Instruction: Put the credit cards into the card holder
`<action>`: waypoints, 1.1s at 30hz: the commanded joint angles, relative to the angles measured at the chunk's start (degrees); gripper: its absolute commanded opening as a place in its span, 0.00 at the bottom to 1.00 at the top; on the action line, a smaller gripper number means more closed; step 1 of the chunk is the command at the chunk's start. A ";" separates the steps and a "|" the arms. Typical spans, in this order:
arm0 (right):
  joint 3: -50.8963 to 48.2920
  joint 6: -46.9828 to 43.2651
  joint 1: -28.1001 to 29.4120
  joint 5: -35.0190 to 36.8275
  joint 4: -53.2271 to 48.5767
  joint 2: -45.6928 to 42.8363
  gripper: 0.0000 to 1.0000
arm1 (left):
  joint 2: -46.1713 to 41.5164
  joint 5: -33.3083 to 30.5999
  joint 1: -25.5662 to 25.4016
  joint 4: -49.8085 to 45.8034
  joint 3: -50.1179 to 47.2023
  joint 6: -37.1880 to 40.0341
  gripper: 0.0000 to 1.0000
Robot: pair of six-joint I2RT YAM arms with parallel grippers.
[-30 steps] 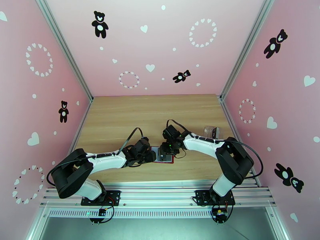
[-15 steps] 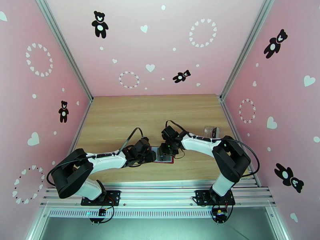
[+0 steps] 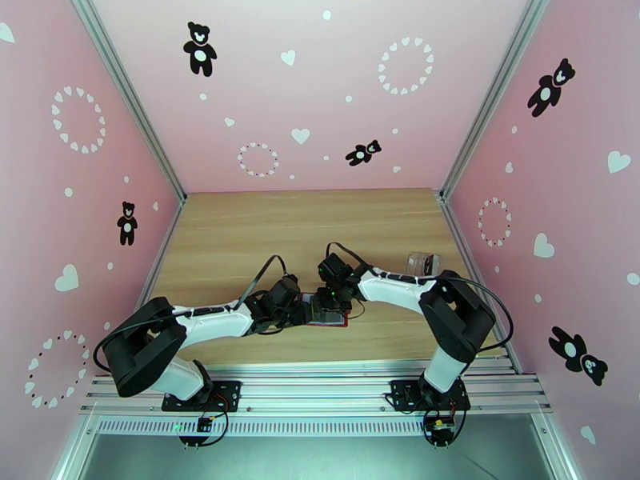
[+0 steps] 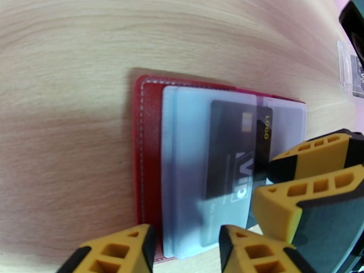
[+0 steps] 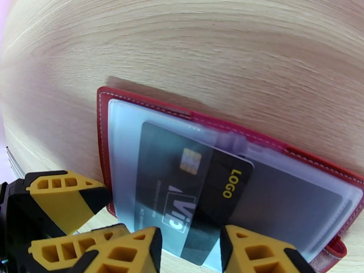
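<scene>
The card [image 4: 232, 146] is dark, with a chip and a yellow "LOGO". Most of it looks milky under the clear pockets [image 4: 186, 151] of the open wallet [image 4: 146, 155], and only the "LOGO" strip is sharp. How deep it sits in a pocket is hard to make out. In the top view both wrists crowd over the wallet and hide part of it. The wallet's snap tab is cut off at the corner of the right wrist view. A clear pouch [image 4: 351, 73] is cut off at the edge of the left wrist view, and its contents are unreadable.

The left gripper [image 4: 186, 251] has its jaws partly apart and clamps nothing. The wallet lies flat on the table [image 4: 68, 64] just ahead of these jaws. Its near edge runs into the gap between them, one tip sits over the red corner, and the other sits over the pockets. Whether the tips press down cannot be told.

The right gripper [image 5: 189, 251] also has its jaws partly apart. The card's near end reaches into the gap, right beside one finger. Whether the jaws pinch the card or only rest by it cannot be told. In the left wrist view its fingers [image 4: 314, 153] overlap the card's "LOGO" side and cover that edge. In the right wrist view the left fingers [image 5: 59, 201] sit just beside the right jaws, at the wallet's corner.
</scene>
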 commanded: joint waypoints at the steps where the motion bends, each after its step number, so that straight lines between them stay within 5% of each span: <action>1: 1.00 1.55 0.49 -2.30 2.59 1.50 0.40 | 0.95 0.44 -0.61 -0.33 0.13 -0.06 0.43; 17: 1.23 1.23 0.49 -0.49 1.88 -0.98 0.34 | 0.75 0.43 -0.78 0.02 -0.14 -0.16 0.35; 33: 1.39 0.51 0.14 3.93 -1.35 -1.72 0.40 | 0.49 0.21 -0.75 -0.18 -0.22 -0.29 0.23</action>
